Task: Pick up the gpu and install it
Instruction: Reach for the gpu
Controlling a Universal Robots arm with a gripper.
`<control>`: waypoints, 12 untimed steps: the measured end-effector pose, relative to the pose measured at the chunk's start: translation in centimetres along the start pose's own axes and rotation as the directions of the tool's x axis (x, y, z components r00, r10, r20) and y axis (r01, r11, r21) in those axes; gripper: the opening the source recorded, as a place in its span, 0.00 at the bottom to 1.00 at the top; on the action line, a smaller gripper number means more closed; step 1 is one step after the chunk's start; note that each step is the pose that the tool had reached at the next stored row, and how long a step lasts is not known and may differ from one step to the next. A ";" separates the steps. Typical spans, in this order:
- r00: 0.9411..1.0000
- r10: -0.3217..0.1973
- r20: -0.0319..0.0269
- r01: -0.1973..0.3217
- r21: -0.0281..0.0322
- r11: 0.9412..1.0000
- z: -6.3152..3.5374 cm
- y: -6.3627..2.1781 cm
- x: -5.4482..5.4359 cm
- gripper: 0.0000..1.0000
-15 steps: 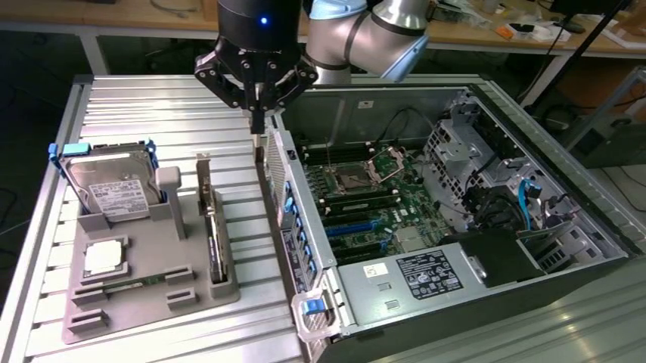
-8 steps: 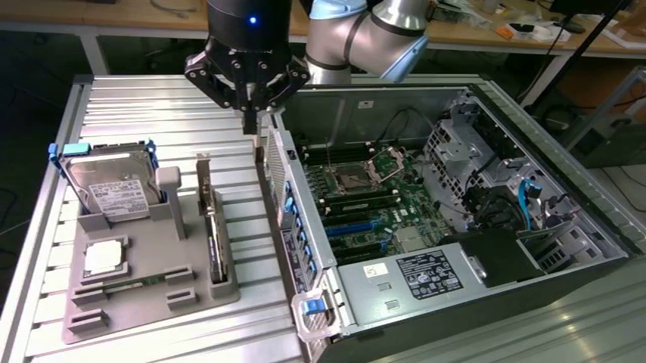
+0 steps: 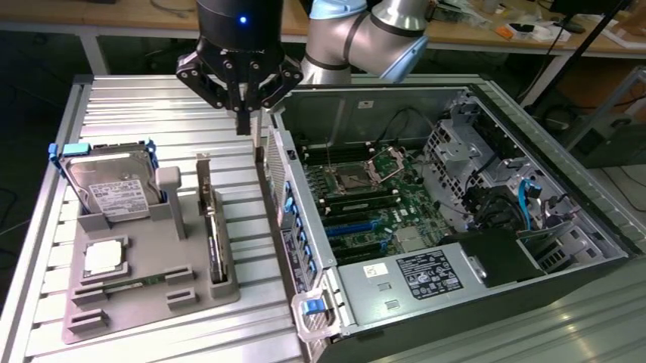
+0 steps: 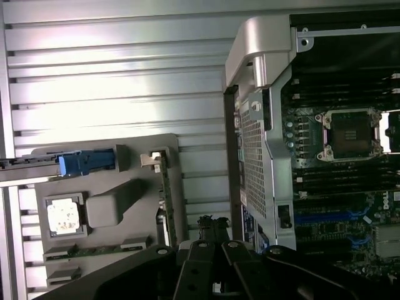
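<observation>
The open computer case (image 3: pixel 404 106) lies on its side on a slatted metal table (image 3: pixel 131 113), with its motherboard (image 3: pixel 379 200) facing up and the empty CPU socket (image 3: pixel 361 175) exposed. The gripper (image 3: pixel 243 127) hangs above the table just outside the case's perforated wall (image 3: pixel 277 170), near that wall's far end. Its fingers are pressed together into one narrow tip that points straight down, apart from everything below it.

The gpu (image 3: pixel 214 242) is outside the case, standing on its long edge in a grey parts holder (image 3: pixel 151 299) that sits alongside the perforated wall. The card runs parallel to that wall, in the slot of the holder nearest to the case. Its silver bracket (image 3: pixel 204 178) rises at the end closest to the gripper. The gripper is not touching the card.

A hard drive (image 3: pixel 106 185) in a blue frame stands tilted in the holder, farther from the case than the gpu. A square silver CPU chip (image 3: pixel 104 257) lies flat in a pocket, likewise on the side of the holder away from the case.

In the wrist view the gpu (image 4: pixel 165 206) appears as a thin edge-on strip between the CPU chip (image 4: pixel 64 215) and the case wall (image 4: pixel 253 162).
</observation>
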State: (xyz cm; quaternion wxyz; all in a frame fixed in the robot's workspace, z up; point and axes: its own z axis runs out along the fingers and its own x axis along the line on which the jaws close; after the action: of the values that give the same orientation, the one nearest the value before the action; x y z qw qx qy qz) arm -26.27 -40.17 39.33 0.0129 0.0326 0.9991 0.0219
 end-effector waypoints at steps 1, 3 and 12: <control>1.000 0.000 0.000 0.000 0.000 1.000 0.00 -0.01 0.1 0.11; 1.000 0.000 0.000 0.000 0.000 1.000 -0.01 -0.02 0.3 0.11; 1.000 -0.001 0.000 0.001 0.000 1.000 -0.03 -0.09 1.2 0.11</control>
State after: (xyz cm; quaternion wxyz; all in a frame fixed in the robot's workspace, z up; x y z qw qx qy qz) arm -27.50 -40.18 39.33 0.0129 0.0323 0.9992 0.0219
